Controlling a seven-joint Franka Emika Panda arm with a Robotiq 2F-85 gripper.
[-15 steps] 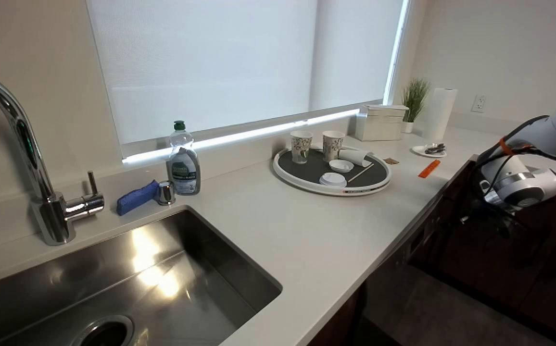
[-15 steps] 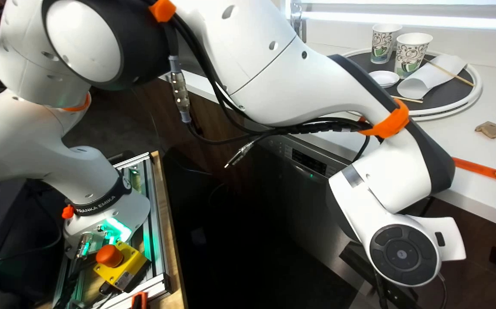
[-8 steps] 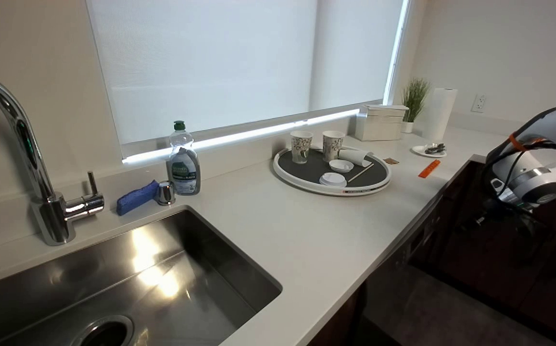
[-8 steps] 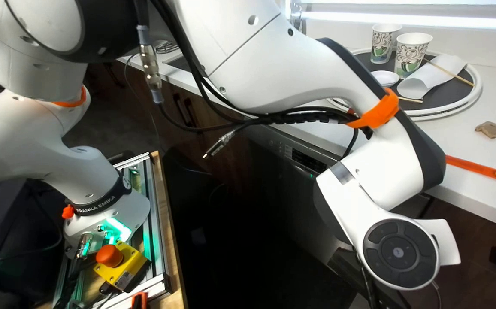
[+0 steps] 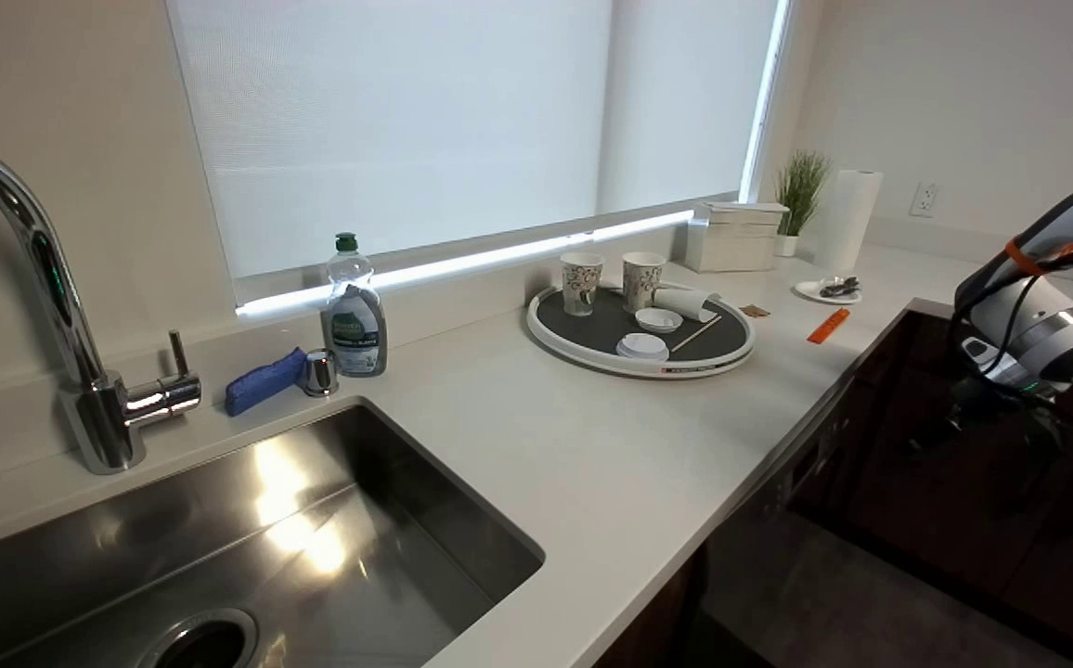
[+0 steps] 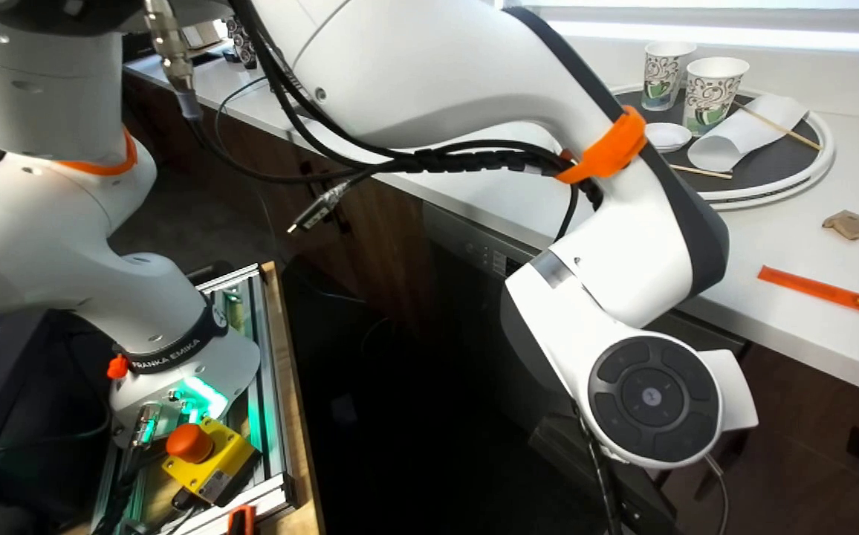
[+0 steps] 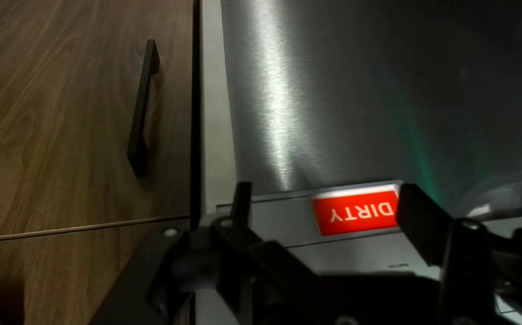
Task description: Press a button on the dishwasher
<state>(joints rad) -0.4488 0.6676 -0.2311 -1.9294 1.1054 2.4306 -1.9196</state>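
Gripper (image 7: pixel 328 207) spread before a dishwasher (image 7: pixel 356 99)

Closest in the wrist view, its two black fingers (image 7: pixel 423 225) stand well apart; whether they touch the dishwasher cannot be told. Between them, farther off, shows a red sign (image 7: pixel 356 212) reading DIRTY in white, upside down from this angle. The sign sits at the edge of the dishwasher's broad, dark brushed-steel front. At the picture's left is a brown wooden cabinet (image 7: pixel 85 113) with a black handle (image 7: pixel 141 108).

In an exterior view, the white arm (image 6: pixel 429 74) hangs past the edge of the white countertop (image 6: pixel 786 238), partly hiding the dishwasher, which stands beneath the countertop; the gripper is hard to make out there. On the countertop lie an orange bar (image 6: pixel 831 296) and, behind it, a small brown packet (image 6: pixel 853 224). Farther back, in both exterior views, a round dark tray (image 6: pixel 764 163) with a white rim bears two upright patterned paper cups (image 6: pixel 712 100), white lids (image 5: pixel 643 348) and a curled white sheet (image 6: pixel 745 130). A pale window blind (image 5: pixel 425 111) hangs at the back, light glowing along its lower edge.
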